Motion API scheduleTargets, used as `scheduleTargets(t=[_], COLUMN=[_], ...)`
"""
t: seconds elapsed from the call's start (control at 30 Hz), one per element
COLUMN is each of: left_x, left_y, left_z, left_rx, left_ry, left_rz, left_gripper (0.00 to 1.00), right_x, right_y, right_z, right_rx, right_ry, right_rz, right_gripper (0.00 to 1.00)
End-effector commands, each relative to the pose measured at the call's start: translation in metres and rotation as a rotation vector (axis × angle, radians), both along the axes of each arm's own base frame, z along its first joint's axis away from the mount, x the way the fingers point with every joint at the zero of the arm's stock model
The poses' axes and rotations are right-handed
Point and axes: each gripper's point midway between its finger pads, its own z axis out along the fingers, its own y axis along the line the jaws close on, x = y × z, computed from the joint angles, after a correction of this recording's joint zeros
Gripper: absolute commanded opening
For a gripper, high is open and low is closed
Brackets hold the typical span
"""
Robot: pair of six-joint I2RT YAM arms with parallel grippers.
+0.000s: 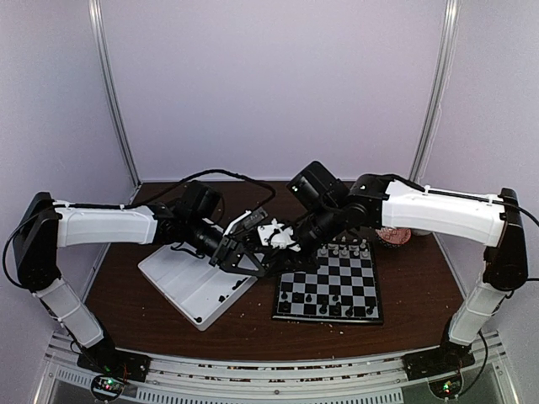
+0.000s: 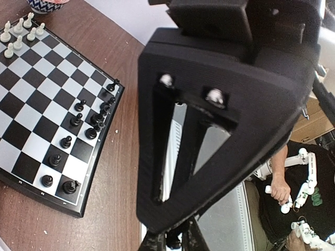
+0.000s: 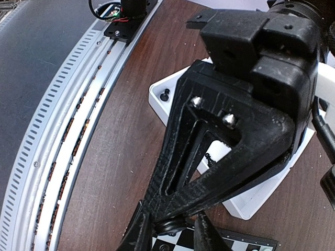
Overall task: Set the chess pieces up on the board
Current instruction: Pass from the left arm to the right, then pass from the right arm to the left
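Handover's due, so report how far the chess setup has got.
Done: several black chess pieces stand on the board's two near rows, with gaps. In hand: one black piece sits inside the right gripper at the board's corner; whether it is gripped is unclear. The left gripper is shut. Left: loose black pieces lie in the white tray.

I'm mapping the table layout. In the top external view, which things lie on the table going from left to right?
white tray → chessboard → patterned bowl, which is partly hidden behind the right arm.
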Motion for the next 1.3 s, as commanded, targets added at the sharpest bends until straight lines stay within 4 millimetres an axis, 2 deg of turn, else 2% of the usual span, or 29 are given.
scheduleTargets(t=[0.0, 0.13, 0.27, 0.5, 0.7, 0.9, 1.0, 1.1, 1.27], left_x=[-0.003, -0.002, 0.001, 0.017, 0.047, 0.08, 0.086, 0.093, 0.095], left_y=[-0.007, -0.006, -0.006, 0.001, 0.013, 0.027, 0.032, 0.031, 0.017], left_z=[0.031, 0.031, 0.026, 0.028, 0.035, 0.047, 0.05, 0.053, 0.06], left_rx=[-0.135, -0.139, -0.121, -0.107, -0.088, -0.201, -0.271, -0.307, -0.388], left_ry=[-0.063, -0.063, -0.062, -0.108, -0.233, -0.324, -0.331, -0.318, -0.271], left_rz=[-0.053, -0.048, -0.025, 0.063, 0.274, 0.574, 0.673, 0.733, 0.725], left_gripper=[0.06, 0.05, 0.1, 0.26, 0.33, 0.39, 0.43, 0.44, 0.44], right_x=[0.001, 0.005, 0.006, 0.02, 0.043, 0.062, 0.072, 0.079, 0.083], right_y=[0.003, 0.003, 0.003, -0.003, -0.01, -0.017, -0.02, -0.022, -0.02], right_z=[-0.002, -0.001, 0.001, 0.007, 0.01, 0.012, 0.018, 0.021, 0.021], right_rx=[0.008, 0.014, 0.026, 0.063, 0.112, 0.163, 0.205, 0.228, 0.238], right_ry=[-0.026, -0.04, -0.022, 0.054, 0.171, 0.332, 0.399, 0.418, 0.426], right_rz=[-0.012, -0.031, -0.046, -0.102, -0.197, -0.293, -0.331, -0.358, -0.381], right_gripper=[0.24, 0.18, 0.16, 0.16, 0.16, 0.16, 0.17, 0.17, 0.17])
